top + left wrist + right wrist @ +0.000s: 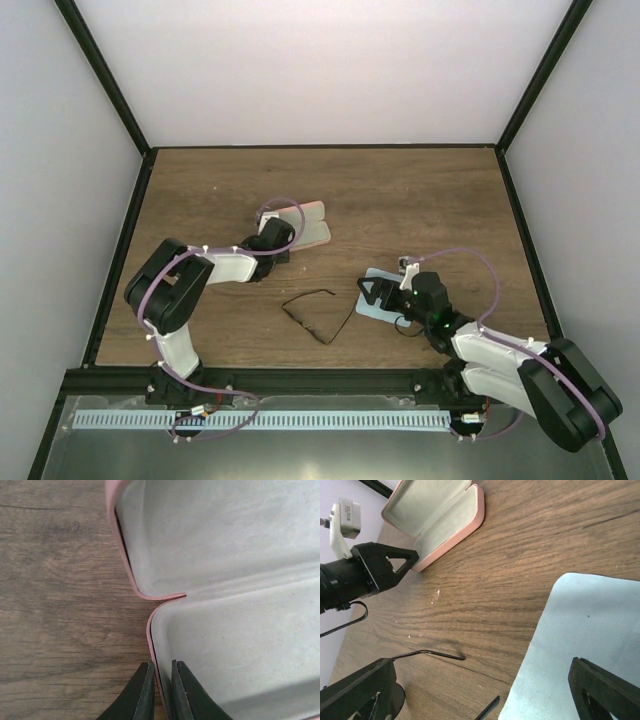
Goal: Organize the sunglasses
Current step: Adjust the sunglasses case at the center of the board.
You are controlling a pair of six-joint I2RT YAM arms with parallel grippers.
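The sunglasses lie open on the wooden table at centre front; they have a thin dark wire frame. In the right wrist view only one temple, the tip of the other and part of a dark lens show. The pink case lies open with its grey lining up, and also shows in the right wrist view. My left gripper is shut on the near rim of the case, one finger inside and one outside. My right gripper is wide open and empty. It hangs low over the left edge of the light blue cloth, just right of the sunglasses.
The cloth lies flat at right centre under my right gripper. My left arm's wrist stands left of the case and the sunglasses. Black frame rails and white walls bound the table.
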